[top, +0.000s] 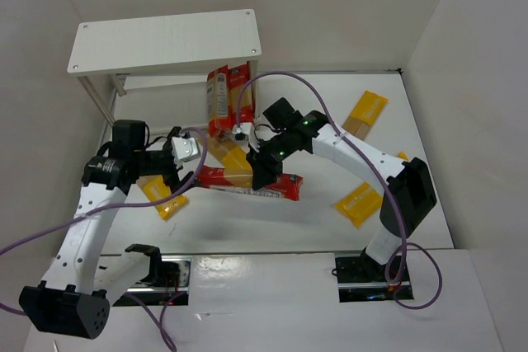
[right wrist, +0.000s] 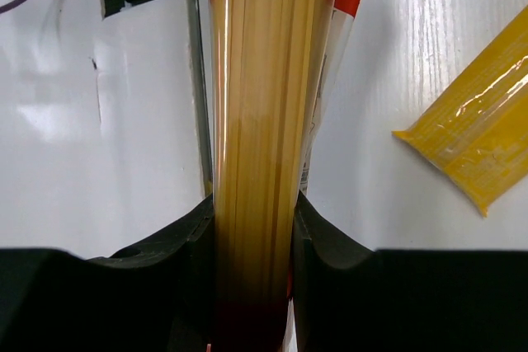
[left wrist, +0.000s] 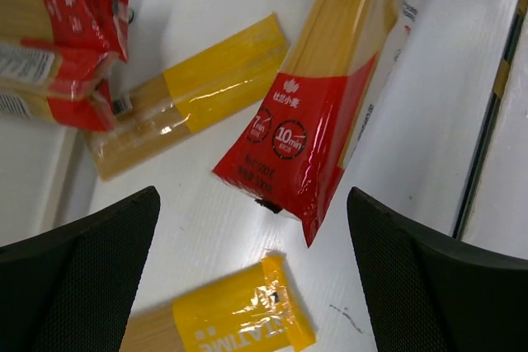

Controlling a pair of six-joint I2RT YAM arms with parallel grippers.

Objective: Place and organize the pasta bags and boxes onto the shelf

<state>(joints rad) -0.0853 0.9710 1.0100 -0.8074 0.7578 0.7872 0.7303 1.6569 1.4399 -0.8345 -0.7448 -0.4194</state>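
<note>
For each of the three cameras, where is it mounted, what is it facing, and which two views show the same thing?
Top external: above and behind the arm bases, facing down on the table and shelf; both arms show.
Left wrist: looks down past its open end effector at packs lying on the table.
Right wrist: its end effector grips a red spaghetti pack.
Shared: that red pack also appears from above.

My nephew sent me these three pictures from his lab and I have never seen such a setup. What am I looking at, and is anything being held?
Two white robot arms share a table. The overhead view shows both, plus a white shelf at the back. The other two pictures come from cameras on each wrist. Spaghetti packs lie scattered: yellow ones and red ones. The right gripper is clamped on a long red pack. The left gripper is open, holding nothing, above another red pack.
</note>
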